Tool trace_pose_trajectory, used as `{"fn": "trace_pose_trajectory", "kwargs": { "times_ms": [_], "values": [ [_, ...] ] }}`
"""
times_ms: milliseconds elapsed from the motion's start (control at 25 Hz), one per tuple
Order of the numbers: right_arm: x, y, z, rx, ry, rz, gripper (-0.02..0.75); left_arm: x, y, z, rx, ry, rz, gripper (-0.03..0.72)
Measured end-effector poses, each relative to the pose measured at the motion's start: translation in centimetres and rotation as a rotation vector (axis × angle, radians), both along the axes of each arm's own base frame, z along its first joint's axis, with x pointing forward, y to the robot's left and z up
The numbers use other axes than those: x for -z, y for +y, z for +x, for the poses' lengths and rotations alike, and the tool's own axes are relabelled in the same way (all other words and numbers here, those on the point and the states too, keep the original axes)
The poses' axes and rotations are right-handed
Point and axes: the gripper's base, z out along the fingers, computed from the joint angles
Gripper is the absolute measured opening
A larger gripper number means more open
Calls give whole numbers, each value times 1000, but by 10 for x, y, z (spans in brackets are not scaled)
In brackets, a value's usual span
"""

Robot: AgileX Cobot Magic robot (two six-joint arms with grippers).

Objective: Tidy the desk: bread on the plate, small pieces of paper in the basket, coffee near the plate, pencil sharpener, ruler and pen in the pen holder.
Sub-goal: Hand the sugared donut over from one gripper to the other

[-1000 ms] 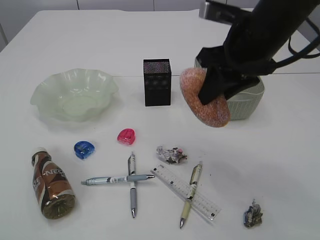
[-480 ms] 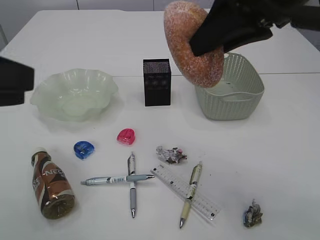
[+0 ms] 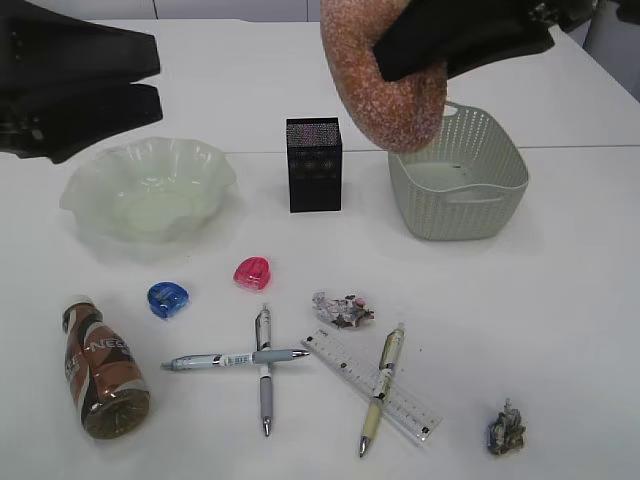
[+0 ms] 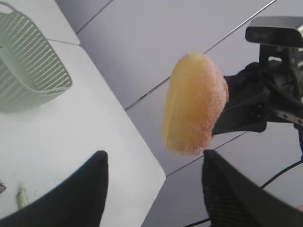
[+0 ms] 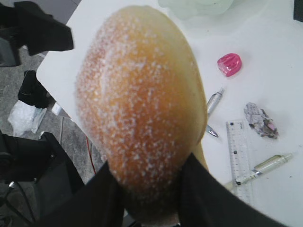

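Above the far right of the table, the right gripper [image 3: 400,45] hangs clamped on the sugared bread [image 3: 385,75], high over the pen holder [image 3: 314,165] and basket [image 3: 460,185]. At far left the left gripper [image 3: 150,75] hovers with jaws spread wide, above the plate [image 3: 148,188]. Near the front lies the coffee [image 3: 100,365] on its side

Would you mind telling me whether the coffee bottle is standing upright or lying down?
Lying down: the coffee bottle rests on its side on the table.
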Motion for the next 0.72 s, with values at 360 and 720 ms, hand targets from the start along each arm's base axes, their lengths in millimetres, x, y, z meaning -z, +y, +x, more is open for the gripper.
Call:
{"fn": "trace_pose_trajectory", "kwargs": {
  "times_ms": [360,720],
  "values": [
    [-7,7,-3,-46,-3,100,210,-35,-19,30,64,-155,-24,526],
    [-12,11,-5,-77,-9,167,208,-65,-56,35,195,-216,-75,609]
  ]
}}
